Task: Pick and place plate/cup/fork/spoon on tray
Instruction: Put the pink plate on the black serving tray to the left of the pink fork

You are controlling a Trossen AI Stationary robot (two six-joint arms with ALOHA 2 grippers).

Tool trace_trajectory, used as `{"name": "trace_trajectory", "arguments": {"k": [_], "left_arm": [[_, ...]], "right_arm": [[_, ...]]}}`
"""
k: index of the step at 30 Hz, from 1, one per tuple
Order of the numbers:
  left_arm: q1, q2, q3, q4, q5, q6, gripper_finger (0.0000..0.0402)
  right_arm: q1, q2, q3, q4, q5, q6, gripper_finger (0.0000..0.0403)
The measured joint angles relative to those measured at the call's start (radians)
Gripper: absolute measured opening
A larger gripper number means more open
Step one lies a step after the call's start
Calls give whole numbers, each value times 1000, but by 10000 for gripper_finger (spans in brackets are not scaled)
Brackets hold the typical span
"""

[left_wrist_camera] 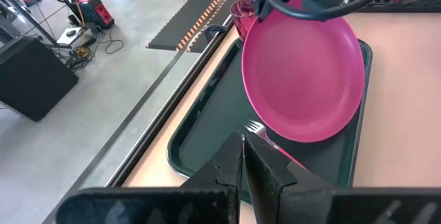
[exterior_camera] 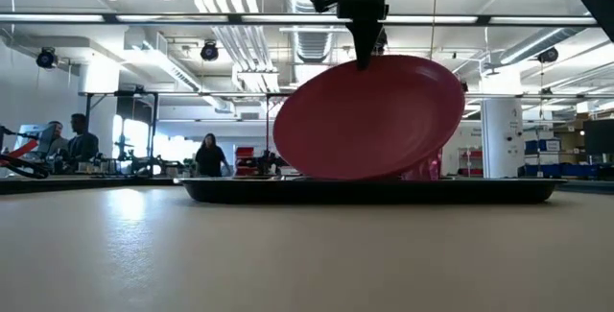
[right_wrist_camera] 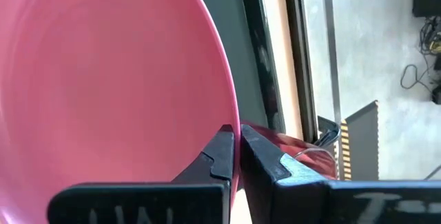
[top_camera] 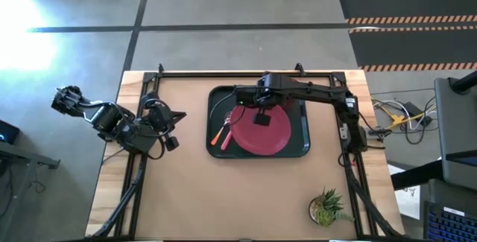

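The dark tray [top_camera: 220,149] lies at the table's middle. My right gripper [right_wrist_camera: 236,145] is above it, shut on the pink-red plate [exterior_camera: 369,115], which stands steeply tilted over the tray. The dark-red cup [right_wrist_camera: 296,151] stands on the tray behind the plate and also shows in the low view [exterior_camera: 427,168]. The fork [left_wrist_camera: 256,129] and the orange-handled spoon [top_camera: 218,132] lie on the tray's left part. My left gripper [left_wrist_camera: 242,160] is shut and empty, to the left of the tray [left_wrist_camera: 207,114]. My right gripper pinches the plate's raised far rim [right_wrist_camera: 233,131] between its two fingers, one on each face. The fingers [exterior_camera: 365,48] come from above, pointing down. The plate hangs tilted below them, its face toward the near left; its lower edge [exterior_camera: 345,176] is down at the tray, hidden behind the tray's rim.
A small potted green plant [top_camera: 326,208] stands near the table's near right corner. A black frame [top_camera: 223,73] runs along the table's far edge. Bare tabletop lies on the near side of the tray. People show in the room beyond [exterior_camera: 206,154].
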Motion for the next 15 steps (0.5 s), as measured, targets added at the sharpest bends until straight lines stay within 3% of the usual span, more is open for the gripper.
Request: {"name": "trace_trajectory", "arguments": {"k": [15], "left_arm": [[0,0,0,0,1,0,0]], "right_arm": [[-33,-2,-145,16,1,-12,8]]}}
